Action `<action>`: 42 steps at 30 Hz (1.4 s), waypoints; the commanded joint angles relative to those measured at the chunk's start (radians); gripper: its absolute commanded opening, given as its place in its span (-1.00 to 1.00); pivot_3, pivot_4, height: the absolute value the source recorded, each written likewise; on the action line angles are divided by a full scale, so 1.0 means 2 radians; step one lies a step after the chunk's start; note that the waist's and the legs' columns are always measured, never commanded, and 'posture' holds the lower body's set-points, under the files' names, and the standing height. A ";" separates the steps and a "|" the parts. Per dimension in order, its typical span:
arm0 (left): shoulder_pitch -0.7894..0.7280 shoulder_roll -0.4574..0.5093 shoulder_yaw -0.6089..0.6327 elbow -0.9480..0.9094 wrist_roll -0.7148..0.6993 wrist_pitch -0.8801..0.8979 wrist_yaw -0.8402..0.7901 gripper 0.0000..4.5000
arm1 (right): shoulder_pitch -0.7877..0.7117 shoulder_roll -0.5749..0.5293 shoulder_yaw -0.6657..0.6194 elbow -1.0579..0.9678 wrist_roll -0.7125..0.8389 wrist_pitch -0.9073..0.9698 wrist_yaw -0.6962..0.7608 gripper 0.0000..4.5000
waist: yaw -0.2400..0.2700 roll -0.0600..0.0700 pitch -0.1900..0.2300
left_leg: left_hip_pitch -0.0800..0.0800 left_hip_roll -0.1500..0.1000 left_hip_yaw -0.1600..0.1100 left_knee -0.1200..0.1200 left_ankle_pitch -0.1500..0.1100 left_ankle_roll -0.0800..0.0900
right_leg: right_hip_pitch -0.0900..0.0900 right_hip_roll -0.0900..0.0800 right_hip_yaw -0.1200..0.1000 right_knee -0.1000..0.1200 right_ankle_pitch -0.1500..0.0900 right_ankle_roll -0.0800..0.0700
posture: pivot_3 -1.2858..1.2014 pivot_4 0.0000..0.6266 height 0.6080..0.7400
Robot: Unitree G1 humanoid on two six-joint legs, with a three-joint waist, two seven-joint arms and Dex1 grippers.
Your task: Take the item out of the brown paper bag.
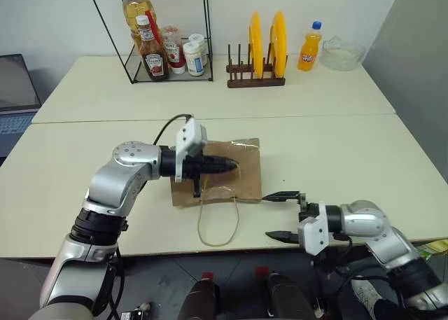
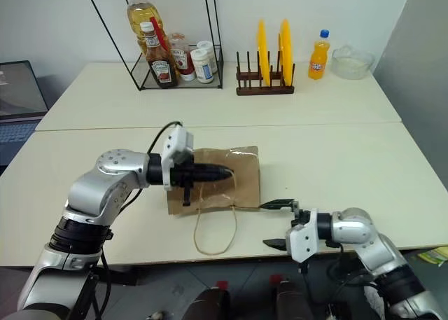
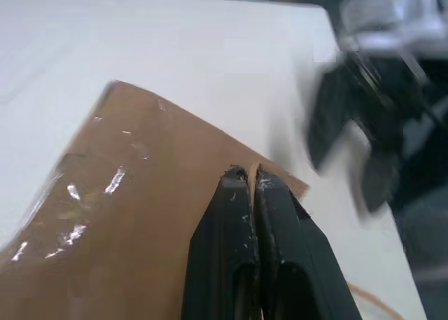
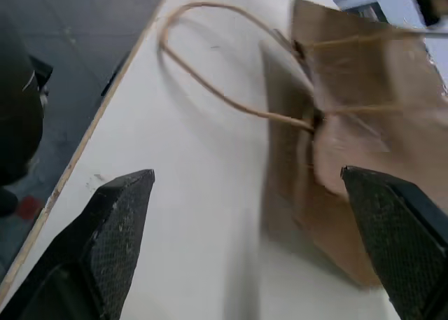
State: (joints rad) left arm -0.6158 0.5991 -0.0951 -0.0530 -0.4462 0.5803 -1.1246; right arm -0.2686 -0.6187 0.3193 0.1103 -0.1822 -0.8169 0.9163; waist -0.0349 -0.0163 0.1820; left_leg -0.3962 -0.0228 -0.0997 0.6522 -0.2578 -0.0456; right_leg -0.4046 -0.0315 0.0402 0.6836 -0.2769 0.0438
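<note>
The brown paper bag (image 1: 248, 159) lies flat on the near table, mouth toward the front edge. My left gripper (image 1: 234, 167) reaches over it from the left. Its black fingers (image 3: 231, 215) are shut on a thin tan handle of the bag, which runs taut in the right wrist view. The other handle loop (image 1: 217, 225) lies slack on the table near its front edge. My right gripper (image 1: 280, 215) stands open just right of the bag's mouth, near the front edge, with nothing between its fingers (image 4: 119, 243). The item is hidden.
On the far table stand a wire rack (image 1: 168, 47) with a ketchup bottle (image 1: 152, 54) and jars, a wooden rack of yellow plates (image 1: 266, 43), an orange soda bottle (image 1: 309, 47) and a glass bowl (image 1: 343, 54). A laptop (image 1: 14, 89) sits far left.
</note>
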 commanded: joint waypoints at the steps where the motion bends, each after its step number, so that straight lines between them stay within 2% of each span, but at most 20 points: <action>1: -0.015 -0.011 0.021 -0.003 -0.012 0.017 0.030 -0.96 | -0.028 0.011 0.015 0.040 -0.044 -0.084 -0.040 1.00 | 0.000 0.000 0.000 | 0.000 0.000 0.000 0.000 0.000 -0.001 | 0.000 0.000 0.000 0.000 0.000 0.000 | 0.03 -0.52 1.00; 7: -0.026 -0.021 0.023 0.008 -0.011 0.021 0.050 -0.96 | -0.083 0.056 0.026 0.114 -0.136 -0.169 -0.132 1.00 | 0.001 0.000 0.000 | 0.000 0.000 0.000 0.001 0.001 -0.001 | 0.000 0.000 0.000 0.001 0.000 0.000 | 0.03 -0.52 1.00; 14: -0.032 -0.023 0.020 0.010 -0.013 0.029 0.051 -0.96 | -0.139 0.105 0.050 0.171 -0.211 -0.174 -0.210 1.00 | 0.000 0.000 0.000 | 0.000 0.000 0.000 0.002 0.001 -0.001 | 0.000 0.000 0.000 0.001 0.000 0.000 | 0.03 -0.52 1.00; 18: -0.038 -0.022 0.021 0.010 -0.014 0.032 0.050 -0.96 | -0.160 0.115 0.067 0.198 -0.224 -0.175 -0.235 1.00 | 0.000 0.000 0.000 | 0.000 0.000 0.000 0.002 0.001 -0.001 | 0.000 0.000 0.000 0.001 0.000 0.000 | 0.03 -0.52 1.00; 21: -0.036 -0.019 0.023 0.007 -0.015 0.034 0.049 -1.00 | -0.166 0.113 0.081 0.210 -0.215 -0.176 -0.236 0.74 | 0.000 0.000 0.000 | 0.000 0.000 0.000 0.002 0.001 -0.001 | 0.000 0.000 0.001 0.001 0.000 0.000 | 0.03 -0.52 1.00; 28: -0.036 -0.012 0.025 0.008 -0.014 0.033 0.047 -1.00 | -0.169 0.113 0.095 0.217 -0.206 -0.167 -0.239 -0.40 | -0.001 0.000 0.000 | 0.000 0.000 0.000 0.002 0.001 -0.001 | 0.000 0.000 0.001 0.002 0.000 0.000 | 0.03 -0.52 1.00; 31: -0.062 -0.006 0.029 0.024 -0.018 0.044 0.044 -1.00 | -0.169 0.111 0.112 0.223 -0.201 -0.158 -0.218 -0.88 | -0.001 0.000 0.000 | 0.000 0.000 0.000 0.002 0.001 -0.001 | 0.000 0.000 0.000 0.002 0.000 0.000 | 0.03 -0.52 1.00; 32: -0.072 -0.005 0.030 0.034 -0.016 0.045 0.043 -1.00 | -0.170 0.108 0.119 0.226 -0.205 -0.153 -0.210 -0.98 | -0.001 0.000 0.000 | 0.000 0.000 0.000 0.003 0.001 -0.001 | 0.000 0.000 0.000 0.002 0.000 0.000 | 0.03 -0.52 1.00; 35: -0.113 -0.005 0.037 0.078 -0.015 0.046 0.044 -1.00 | -0.172 0.099 0.147 0.248 -0.203 -0.141 -0.173 -0.98 | -0.002 0.000 0.000 | 0.000 -0.001 0.000 0.003 0.001 -0.001 | 0.000 0.000 0.000 0.002 0.000 0.000 | 0.03 -0.52 1.00; 42: -0.165 -0.008 0.033 0.154 0.006 0.014 0.046 -1.00 | -0.183 0.084 0.173 0.270 -0.214 -0.129 -0.153 -0.98 | -0.002 -0.001 -0.001 | 0.000 -0.001 -0.001 0.004 0.001 -0.001 | 0.001 0.000 0.000 0.002 0.000 0.000 | 0.03 -0.52 1.00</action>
State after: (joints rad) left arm -0.8859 0.5777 -0.0721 0.2558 -0.4417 0.6555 -1.0386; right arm -0.6610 -0.4140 0.6086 0.5852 -0.5531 -1.0985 0.5450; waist -0.0383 -0.0176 0.1809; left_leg -0.3961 -0.0245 -0.1013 0.6596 -0.2568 -0.0480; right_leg -0.4035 -0.0317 0.0406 0.6882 -0.2767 0.0436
